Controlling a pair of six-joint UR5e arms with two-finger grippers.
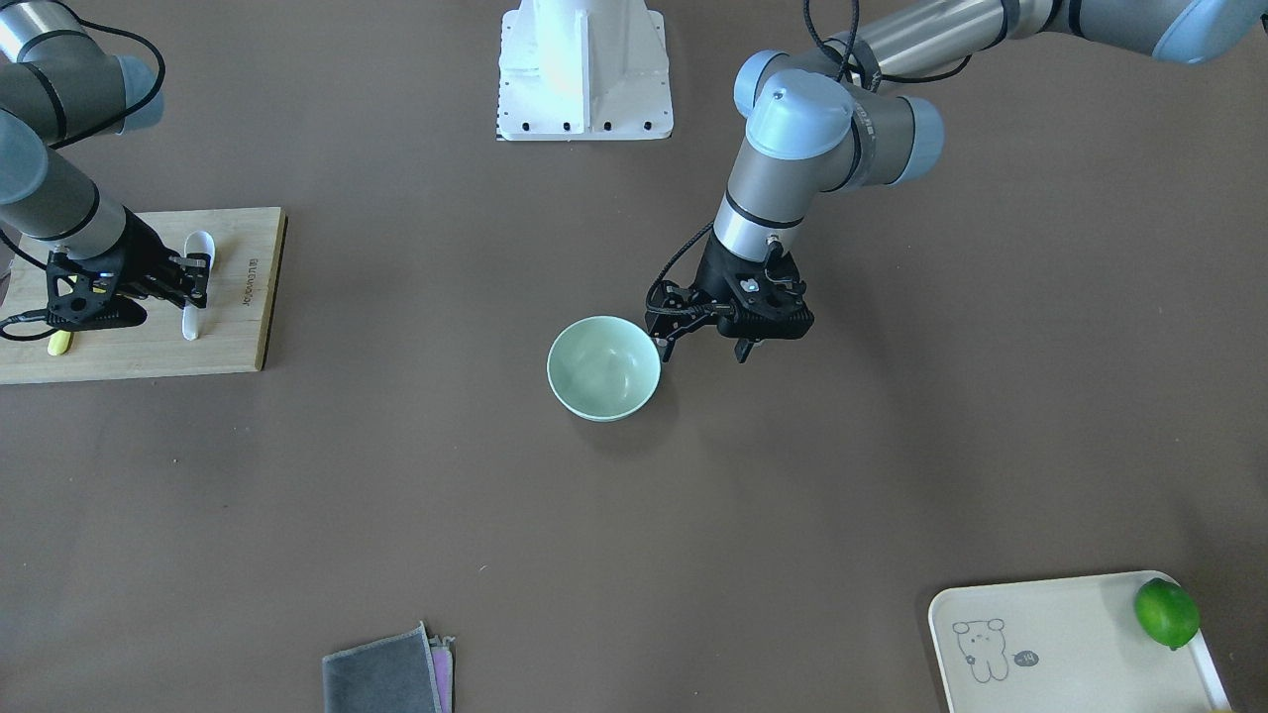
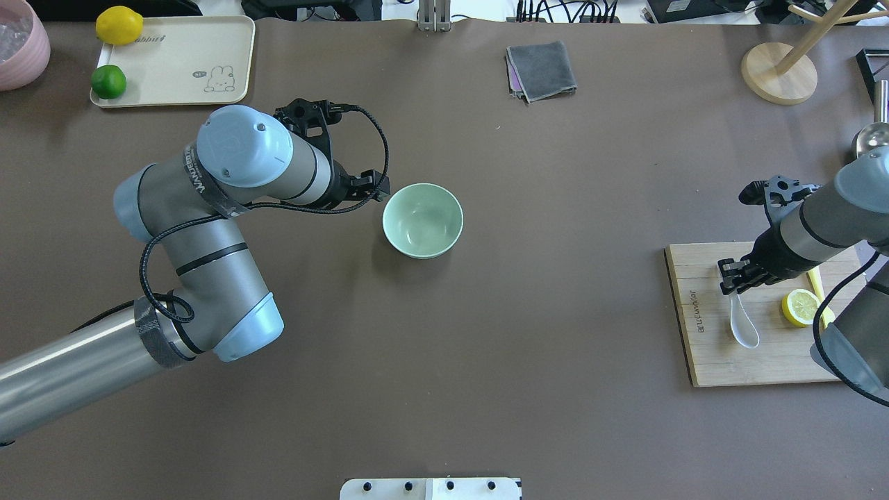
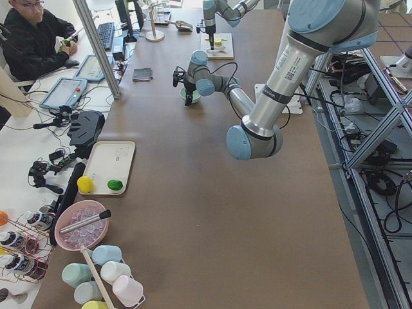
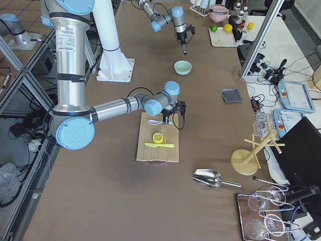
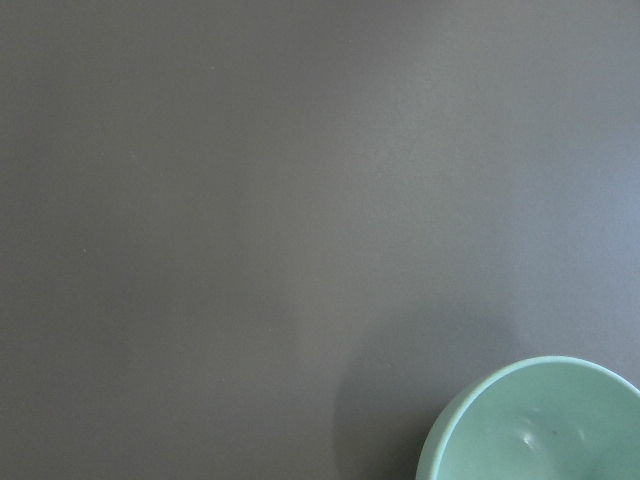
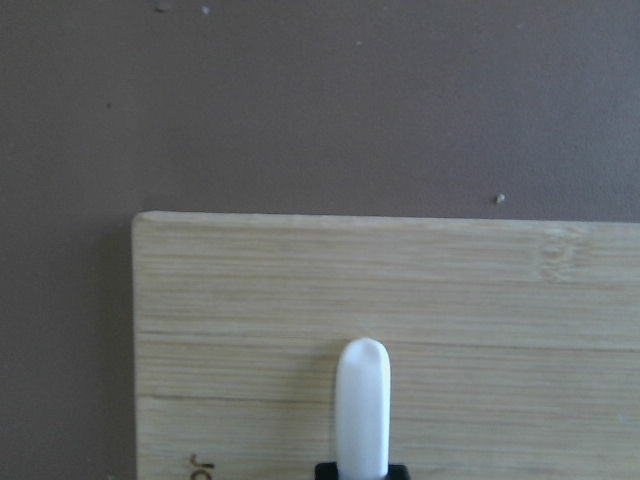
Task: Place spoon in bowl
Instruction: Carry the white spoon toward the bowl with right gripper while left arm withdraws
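The white spoon (image 1: 198,248) lies on a wooden cutting board (image 1: 233,332) at the table's end on my right. My right gripper (image 1: 198,279) is low over it, shut on the spoon's handle. In the right wrist view the handle end (image 6: 362,400) sticks out from between the fingers. In the overhead view the scoop (image 2: 745,333) points toward the robot below the right gripper (image 2: 733,281). The mint-green bowl (image 1: 603,368) stands empty mid-table and shows in the overhead view (image 2: 422,220). My left gripper (image 1: 703,349) is open and empty right beside the bowl's rim; the bowl (image 5: 545,425) fills that wrist view's lower right corner.
A lemon slice (image 2: 801,306) and a yellow knife (image 2: 816,283) lie on the board behind the right gripper. A cream tray (image 1: 1070,624) with a lime (image 1: 1167,613) sits at the far left corner. A folded grey cloth (image 2: 542,69) lies at the far edge.
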